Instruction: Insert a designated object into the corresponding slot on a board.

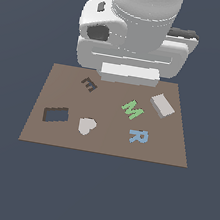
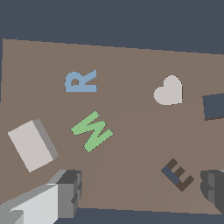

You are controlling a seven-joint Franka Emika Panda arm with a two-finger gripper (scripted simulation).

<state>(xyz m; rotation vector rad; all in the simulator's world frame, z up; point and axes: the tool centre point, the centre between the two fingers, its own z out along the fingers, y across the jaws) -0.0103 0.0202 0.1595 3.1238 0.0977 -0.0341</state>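
Spread wide and holding nothing, the gripper (image 2: pixel 140 192) shows in the wrist view as two grey fingers (image 2: pixel 65 192) well apart, with bare brown board (image 1: pixel 52 135) between them (in the exterior view the arm's white bulk hides the fingertips, so the spread is read from the wrist view alone). Going from the exterior view's left to its right across the board: the slot (image 1: pixel 56 115), a dark-rimmed rectangle with a bluish-grey inside, sits near the left edge; the small dark E-shaped cut-out (image 1: pixel 89 83) lies farther back, close under the arm; the whitish heart piece (image 1: pixel 86 126) rests just beside the slot, apart from it. Next comes the green M (image 1: pixel 132 109) near the middle, then the blue R (image 1: pixel 138 136) nearer the front edge. Farthest right lies the light grey block (image 1: pixel 162 105), flat on the board, turned at an angle to the board's edges, well apart from the slot and touching no other piece. The arm hangs over the board's back edge.
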